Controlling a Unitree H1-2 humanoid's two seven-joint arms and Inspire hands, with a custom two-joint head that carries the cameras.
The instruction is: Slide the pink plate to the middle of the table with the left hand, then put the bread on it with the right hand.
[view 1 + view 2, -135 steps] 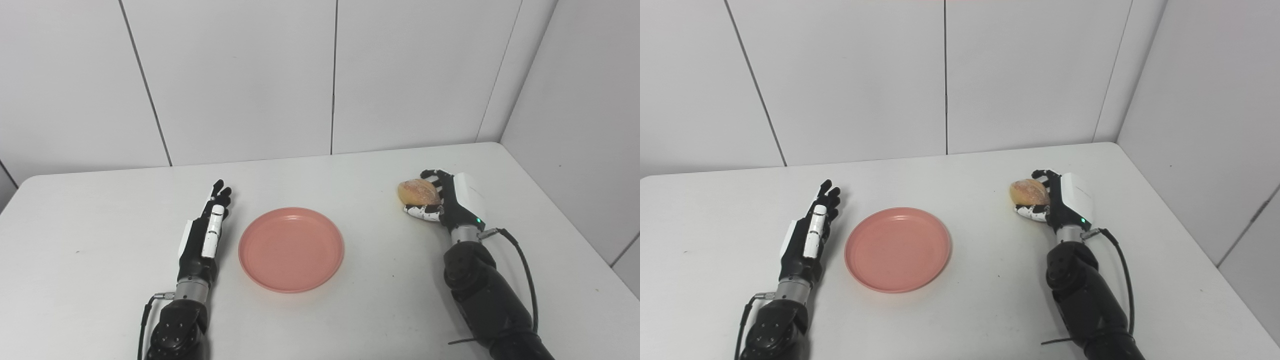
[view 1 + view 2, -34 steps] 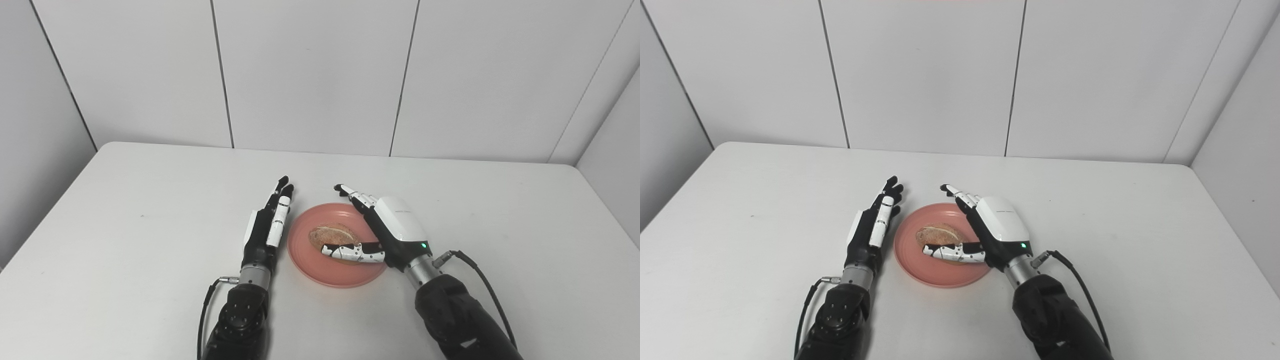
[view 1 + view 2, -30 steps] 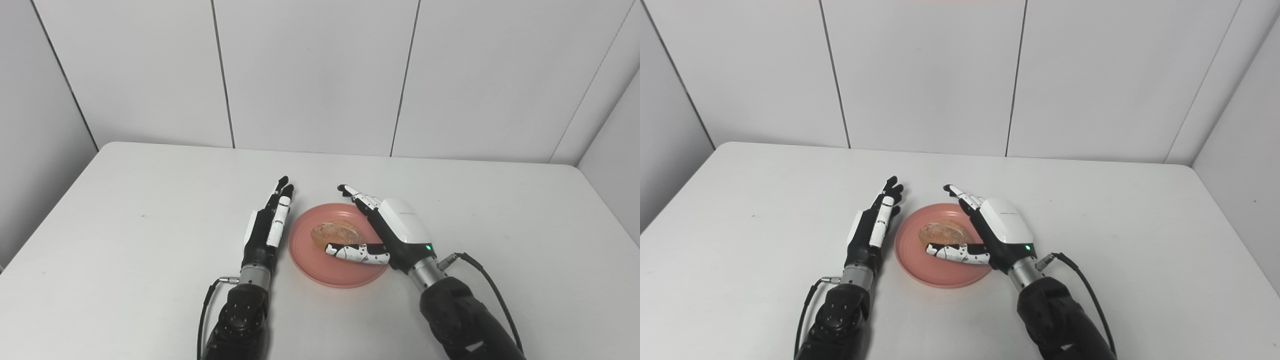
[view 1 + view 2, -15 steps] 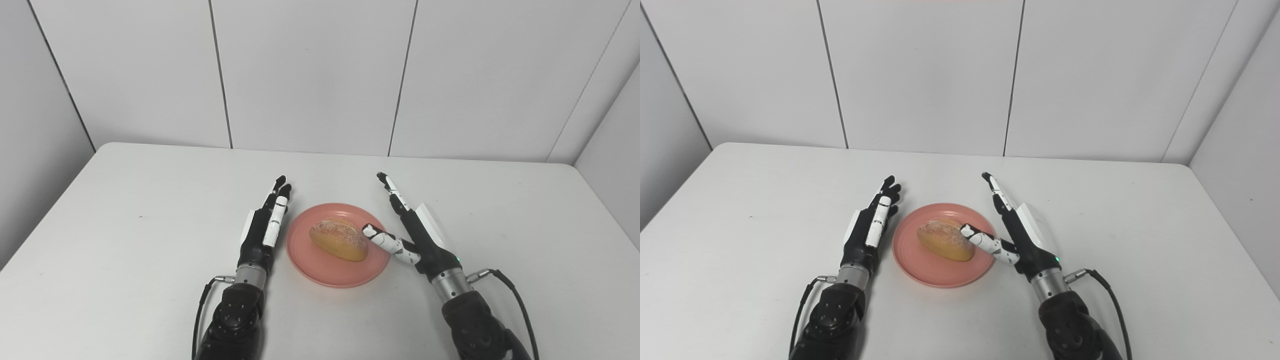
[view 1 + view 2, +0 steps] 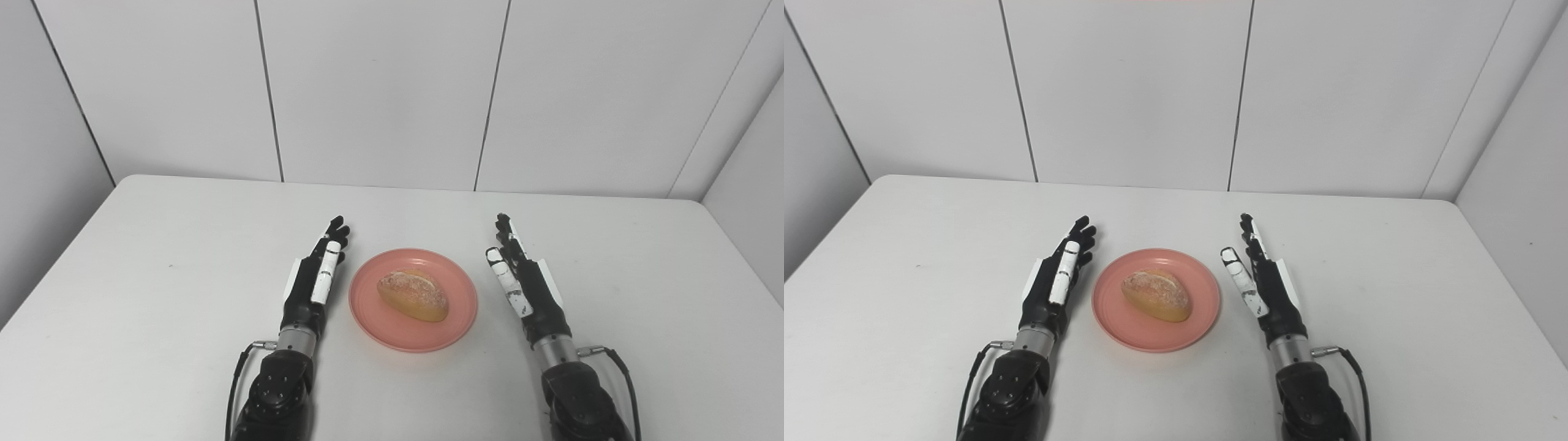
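Note:
The pink plate (image 5: 456,309) lies near the middle of the white table (image 5: 153,306). A golden bread roll (image 5: 413,296) rests on it, tilted toward the front right. My left hand (image 5: 313,283) lies just left of the plate, fingers straight and apart, holding nothing. To the plate's right, my right hand (image 5: 522,285) stands edge-on with its fingers stretched out, open, clear of the rim. The right eye view shows the same: the plate (image 5: 1108,321), the roll (image 5: 1156,296), the left hand (image 5: 1053,286) and the right hand (image 5: 1265,288).
White wall panels (image 5: 380,92) rise behind the table's far edge, and a side wall (image 5: 744,184) closes the right corner. A cable (image 5: 615,361) runs from my right wrist, another cable (image 5: 236,380) from the left.
My right hand let go of the roll on the plate, opened flat and drew back to the right of the rim. The left hand shifted slightly left. The camera drifted a little.

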